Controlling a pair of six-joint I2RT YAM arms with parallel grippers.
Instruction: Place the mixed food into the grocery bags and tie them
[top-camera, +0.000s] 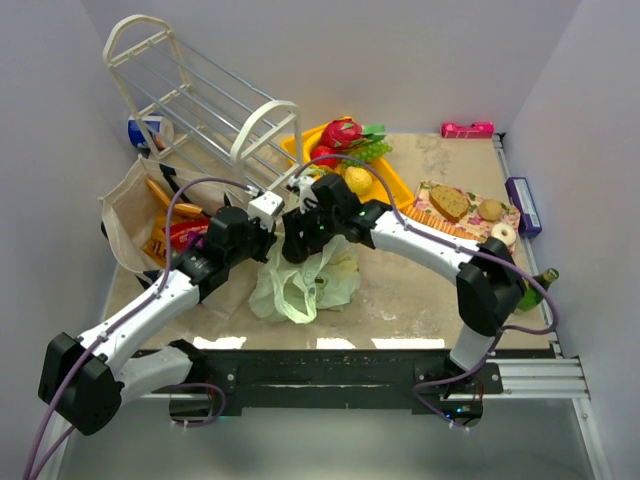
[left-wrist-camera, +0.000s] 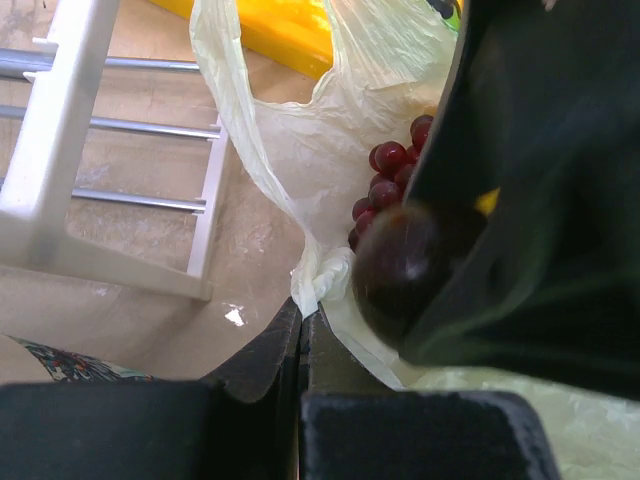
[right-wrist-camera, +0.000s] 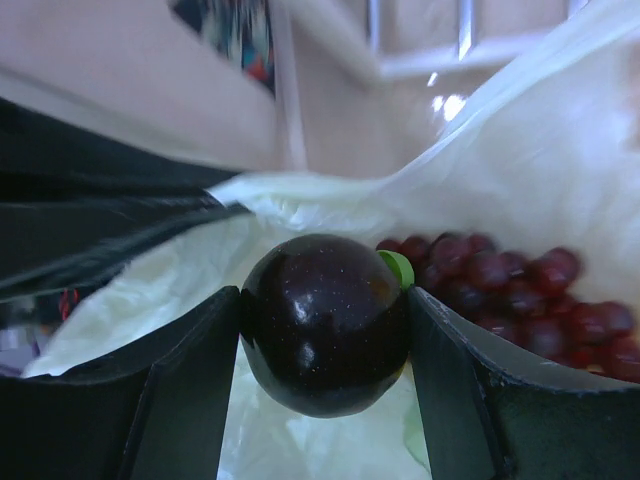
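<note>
Right end effector (right-wrist-camera: 325, 300): we find it clamped on a smooth, glossy, dark round fruit (right-wrist-camera: 320, 335). Below it lies the thin, crinkly pale-green bag (right-wrist-camera: 320, 450), with beaded grapes (right-wrist-camera: 500, 285) just ahead. Left end effector (left-wrist-camera: 303, 325): fingers pressed together, the bag's crumpled rim at their tips. We see both arms angled inward, meeting over the bag.

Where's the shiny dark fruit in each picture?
Top: not seen; hidden under the right gripper, at the bag.
Left wrist: dark fruit middle right, next to the grapes.
Right wrist: dead centre, squeezed between the fingers.
Shared landmark: the pale-green bag, in all three.
</note>
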